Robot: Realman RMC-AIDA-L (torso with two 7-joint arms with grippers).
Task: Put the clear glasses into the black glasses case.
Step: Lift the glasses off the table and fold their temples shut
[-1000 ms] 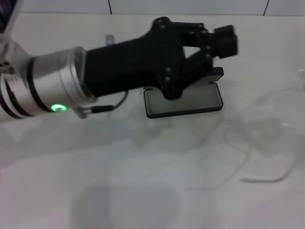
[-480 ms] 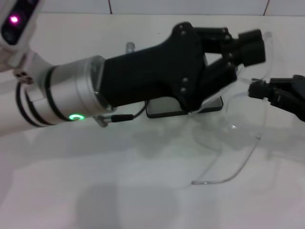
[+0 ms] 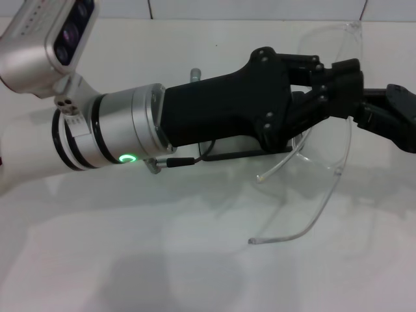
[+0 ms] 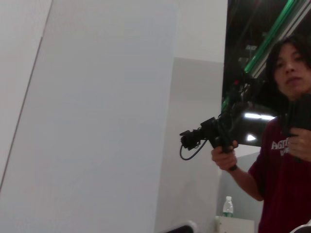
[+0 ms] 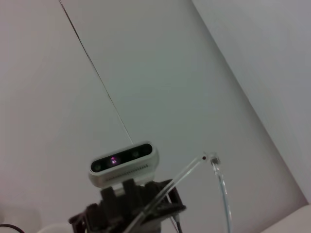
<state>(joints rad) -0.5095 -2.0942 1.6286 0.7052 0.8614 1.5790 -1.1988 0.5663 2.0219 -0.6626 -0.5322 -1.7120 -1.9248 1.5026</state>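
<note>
The clear glasses hang in the air at the right of the head view, lens upright, their two thin arms trailing down toward the table. My right gripper reaches in from the right edge and is shut on the lens's edge. My left gripper stretches across the middle, its tip right against the same lens. Only a thin dark edge of the black glasses case shows on the table beneath the left gripper. In the right wrist view the clear glasses cross in front of the left gripper.
The white table spreads out in front of and below the arms. A tiled wall runs along its far edge. In the left wrist view a person holds a camera rig, away from the table.
The glasses already hung in the air at the right a second ago; they still hang lifted. The right gripper came in from the right. The left arm moved right and covers more of the case.
</note>
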